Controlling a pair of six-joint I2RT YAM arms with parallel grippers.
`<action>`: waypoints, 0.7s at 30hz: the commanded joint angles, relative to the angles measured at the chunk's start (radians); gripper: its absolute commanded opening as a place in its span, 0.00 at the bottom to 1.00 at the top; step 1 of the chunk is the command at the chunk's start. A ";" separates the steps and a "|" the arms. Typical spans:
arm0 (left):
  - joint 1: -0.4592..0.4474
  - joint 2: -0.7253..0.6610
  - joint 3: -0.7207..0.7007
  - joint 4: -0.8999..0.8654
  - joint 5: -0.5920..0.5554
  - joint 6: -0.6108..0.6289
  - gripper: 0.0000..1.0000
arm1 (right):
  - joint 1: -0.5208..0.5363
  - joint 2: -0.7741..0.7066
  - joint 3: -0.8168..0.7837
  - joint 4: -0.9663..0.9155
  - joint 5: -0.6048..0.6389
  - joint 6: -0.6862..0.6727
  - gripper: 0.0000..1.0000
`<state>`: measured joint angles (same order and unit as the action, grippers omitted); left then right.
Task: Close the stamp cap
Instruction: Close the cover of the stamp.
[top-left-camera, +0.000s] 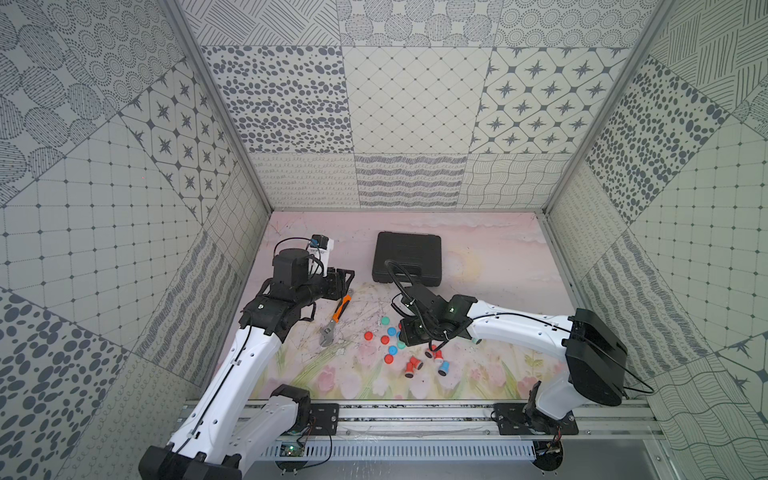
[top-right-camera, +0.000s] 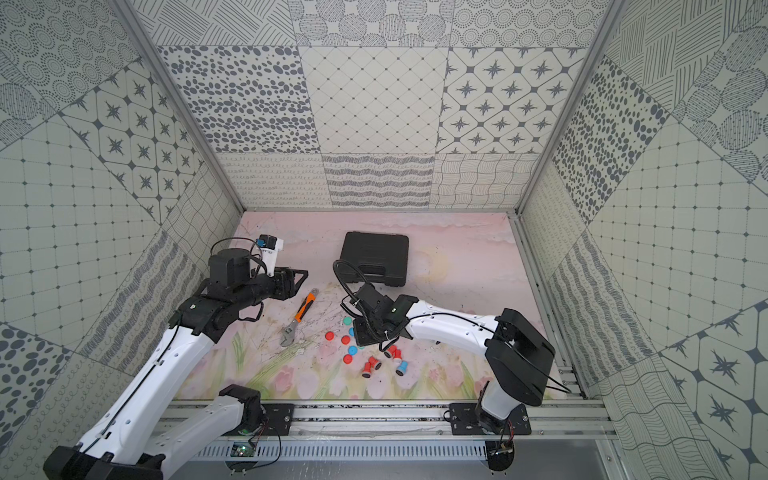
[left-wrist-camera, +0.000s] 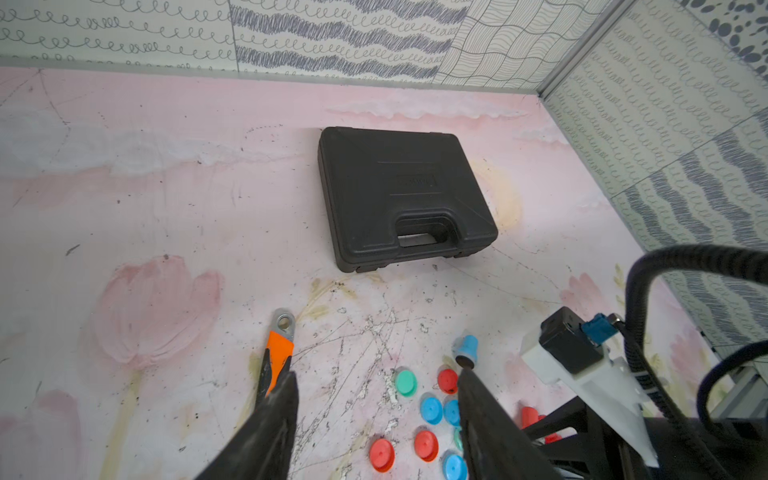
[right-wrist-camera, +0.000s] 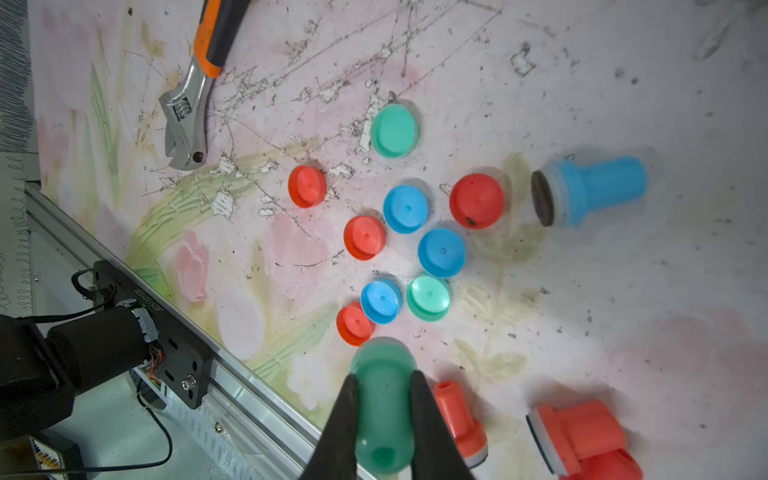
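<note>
Right fingers (right-wrist-camera: 343, 419) pinched tight on green stamp (right-wrist-camera: 384, 415), gripping its handle above the desk (top-left-camera: 498, 291). Left fingers (left-wrist-camera: 270, 428) part-open, empty. Loose green cap (top-left-camera: 385, 320) lies flat at ten o'clock of the right fingers. Probably light, rigid, slick plastic; grip across the rim.

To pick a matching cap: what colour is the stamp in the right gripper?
The stamp is green; the right wrist view shows it best.
</note>
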<state>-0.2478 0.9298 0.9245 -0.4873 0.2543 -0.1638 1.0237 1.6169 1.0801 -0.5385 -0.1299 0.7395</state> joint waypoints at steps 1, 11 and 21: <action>0.003 -0.019 -0.008 -0.042 -0.119 0.073 0.62 | 0.015 0.058 0.054 -0.001 0.018 0.033 0.00; 0.003 -0.022 -0.009 -0.047 -0.111 0.072 0.62 | 0.015 0.136 0.080 -0.012 0.038 0.028 0.00; 0.002 -0.019 -0.011 -0.046 -0.104 0.072 0.62 | 0.015 0.173 0.094 -0.007 0.066 0.013 0.00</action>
<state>-0.2474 0.9131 0.9127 -0.5159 0.1654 -0.1204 1.0332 1.7706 1.1374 -0.5533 -0.0879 0.7521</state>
